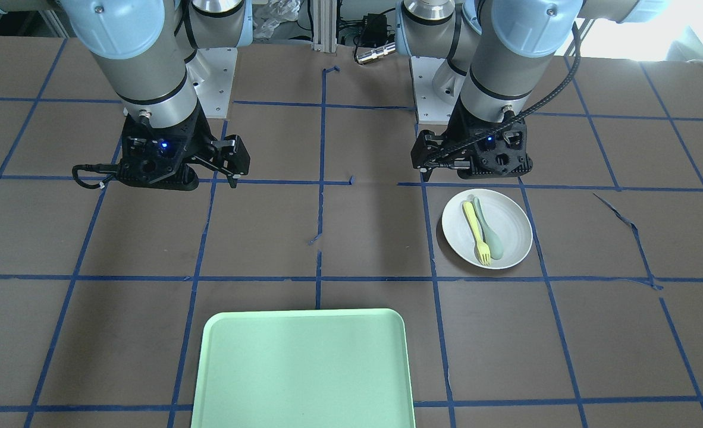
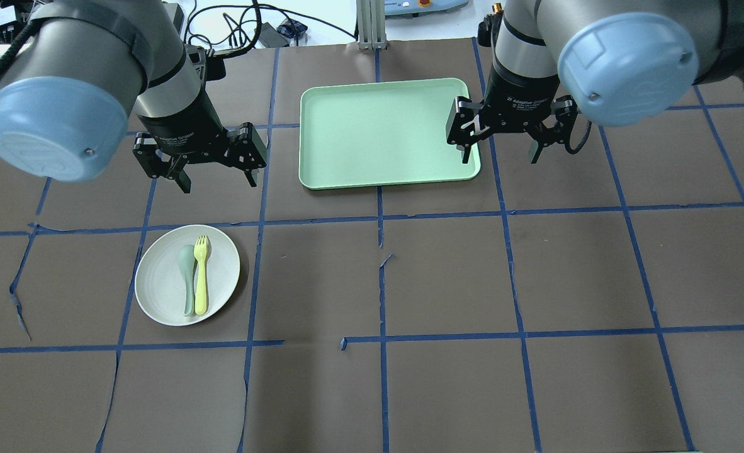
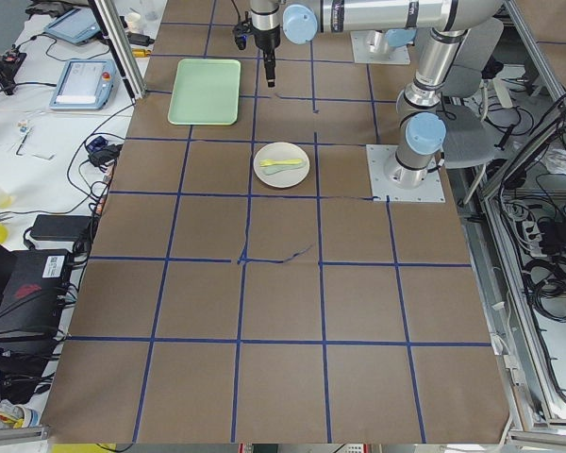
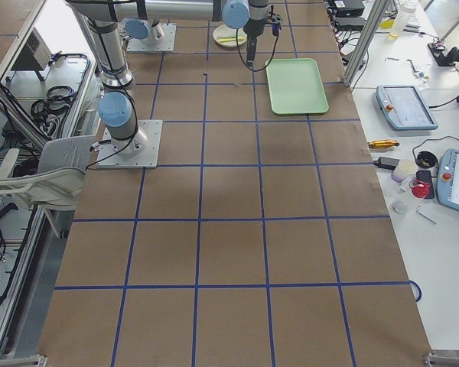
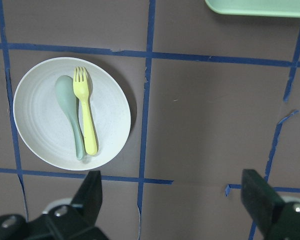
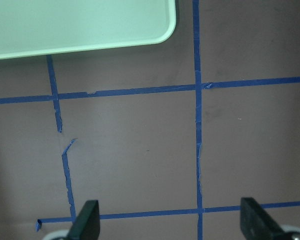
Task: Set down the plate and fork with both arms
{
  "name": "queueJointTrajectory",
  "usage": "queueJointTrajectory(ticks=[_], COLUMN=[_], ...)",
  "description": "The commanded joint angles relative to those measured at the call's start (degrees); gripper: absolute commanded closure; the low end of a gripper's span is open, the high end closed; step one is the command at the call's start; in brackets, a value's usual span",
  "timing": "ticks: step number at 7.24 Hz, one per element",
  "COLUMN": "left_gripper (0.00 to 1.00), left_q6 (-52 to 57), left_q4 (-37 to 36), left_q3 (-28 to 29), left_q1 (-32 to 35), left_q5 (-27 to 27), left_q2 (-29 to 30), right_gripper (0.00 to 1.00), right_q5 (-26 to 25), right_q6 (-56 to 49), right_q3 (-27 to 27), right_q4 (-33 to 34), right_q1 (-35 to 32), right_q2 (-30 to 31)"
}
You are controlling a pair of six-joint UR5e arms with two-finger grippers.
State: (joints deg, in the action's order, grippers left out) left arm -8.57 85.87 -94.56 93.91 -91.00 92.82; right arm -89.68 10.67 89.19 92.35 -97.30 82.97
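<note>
The white plate (image 2: 158, 286) lies on the table on my left side, with the pale-yellow fork (image 2: 201, 277) and a grey-green spoon (image 2: 187, 277) side by side on it. My left gripper (image 2: 218, 179) is open and empty, above the table on the near side of the plate. Its wrist view shows the plate (image 5: 35, 120) and fork (image 5: 86, 115) ahead of the open gripper (image 5: 174, 200). My right gripper (image 2: 500, 151) is open and empty, hovering by the near right corner of the mint-green tray (image 2: 384, 132). The front view shows the plate (image 1: 515, 229) and fork (image 1: 476, 232).
The tray (image 1: 304, 368) lies at the far middle of the table, with nothing on it. The brown table cover has a blue tape grid with some torn strips (image 2: 384, 261). The right wrist view shows the tray corner (image 6: 75, 25) and bare table.
</note>
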Motion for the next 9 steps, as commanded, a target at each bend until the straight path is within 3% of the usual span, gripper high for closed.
queueJointTrajectory(ticks=[1, 3, 5, 9], left_gripper=[0.0, 0.0, 0.0, 0.06], left_q6=[0.7, 3.3, 7.0, 29.6], left_q4=[-3.5, -4.6, -5.4, -27.1], left_q3=[-0.1, -2.4, -8.4, -24.6], left_q1=[-1.2, -6.8, -16.4, -30.5], left_q5=[-0.4, -1.0, -1.0, 0.5], left_q2=[0.2, 1.0, 1.0, 4.5], right_gripper=[0.0, 0.0, 0.0, 0.0], right_q5=[-0.3, 0.0, 0.3, -0.1], right_q6=[-0.6, -0.9, -0.2, -0.8], right_q3=[0.6, 0.8, 0.8, 0.8], right_q4=[0.1, 0.6, 1.2, 1.4], right_q1=[-0.1, -0.1, -0.4, -0.5], right_q2=[-0.1, -0.2, -1.5, -2.4])
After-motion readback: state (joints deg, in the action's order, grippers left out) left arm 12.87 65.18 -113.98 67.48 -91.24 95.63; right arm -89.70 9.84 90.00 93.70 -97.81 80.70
